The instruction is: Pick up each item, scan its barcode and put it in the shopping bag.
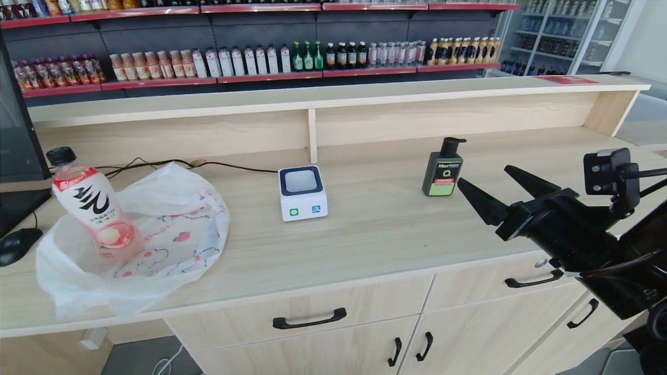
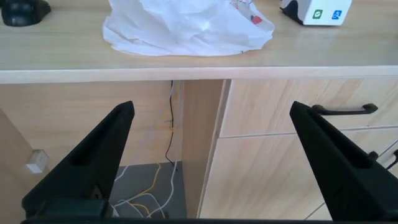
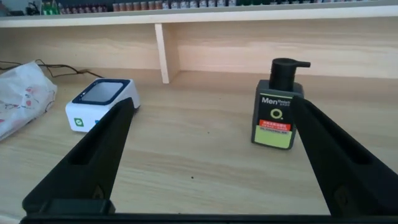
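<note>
one pump bottle (image 1: 443, 169) stands on the table (image 1: 375, 229), near the released right hand (image 1: 482, 174). one drink bottle (image 1: 94, 208) sits in the one shopping bag (image 1: 172, 229); one scanner (image 1: 302, 192) between. left hand (image 2: 211, 107) released too.

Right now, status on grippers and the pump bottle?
Left gripper open, low at the counter front. Right gripper open, near the pump bottle, not touching. Drink bottle in bag. Path to pump bottle clear.
</note>
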You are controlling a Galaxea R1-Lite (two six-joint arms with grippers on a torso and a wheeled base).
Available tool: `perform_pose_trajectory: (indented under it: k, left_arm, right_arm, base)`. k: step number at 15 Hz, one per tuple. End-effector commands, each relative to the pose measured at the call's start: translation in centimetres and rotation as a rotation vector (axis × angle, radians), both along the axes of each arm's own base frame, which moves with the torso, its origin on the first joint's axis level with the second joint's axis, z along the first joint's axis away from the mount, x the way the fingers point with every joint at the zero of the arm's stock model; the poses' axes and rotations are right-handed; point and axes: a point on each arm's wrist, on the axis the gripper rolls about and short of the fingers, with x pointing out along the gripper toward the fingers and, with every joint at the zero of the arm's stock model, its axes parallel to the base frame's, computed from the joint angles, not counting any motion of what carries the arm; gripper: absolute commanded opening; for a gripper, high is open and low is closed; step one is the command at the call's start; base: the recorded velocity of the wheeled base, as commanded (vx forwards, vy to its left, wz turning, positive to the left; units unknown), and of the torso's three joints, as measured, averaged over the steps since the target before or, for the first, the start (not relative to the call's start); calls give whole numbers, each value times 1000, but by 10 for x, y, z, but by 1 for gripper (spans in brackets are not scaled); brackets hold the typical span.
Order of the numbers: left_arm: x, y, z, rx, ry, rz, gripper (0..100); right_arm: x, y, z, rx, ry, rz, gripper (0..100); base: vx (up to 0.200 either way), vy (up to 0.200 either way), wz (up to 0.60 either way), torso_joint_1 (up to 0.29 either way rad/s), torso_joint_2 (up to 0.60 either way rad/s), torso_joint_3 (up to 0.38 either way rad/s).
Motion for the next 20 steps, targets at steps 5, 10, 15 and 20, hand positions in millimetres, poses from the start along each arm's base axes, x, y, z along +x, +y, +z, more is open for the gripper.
perform_pose_trajectory:
  k: [5,10,15,20]
  left_arm:
    - [0,0,0,-1,0,1,100]
    - [0,0,0,-1,0,1,100]
    - [0,0,0,1,0,1,100]
    - [0,0,0,-1,0,1,100]
  right_arm:
    - [-2,0,0,-1,-1,1,100]
    - [-2,0,-1,-2,3,1,100]
    - [-2,1,-1,-7,4,3,100]
    - [0,0,-7,-14,25,-3,100]
  base:
    - [0,-200,0,2,2,2]
    - [200,-80,0,-3,-1,3]
    - [40,0,0,3,0,0]
    - [0,0,240,1,0,2]
